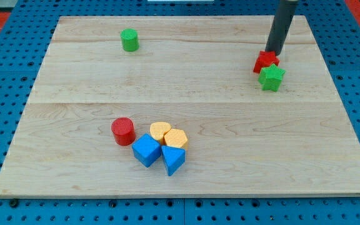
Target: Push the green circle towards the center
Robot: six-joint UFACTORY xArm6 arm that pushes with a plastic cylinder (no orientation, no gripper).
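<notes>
The green circle (129, 40) stands near the view's top left of the wooden board (186, 87), alone. My tip (273, 52) is far to its right, at the view's top right, touching the top edge of a red star-like block (265, 62). A green star (272, 77) sits just below and right of that red block, touching it.
A cluster lies at the lower middle: a red circle (123, 131), two yellow blocks (160, 131) (176, 139), a blue cube (147, 150) and a blue triangular block (173, 160). The board rests on a blue pegboard (5, 56).
</notes>
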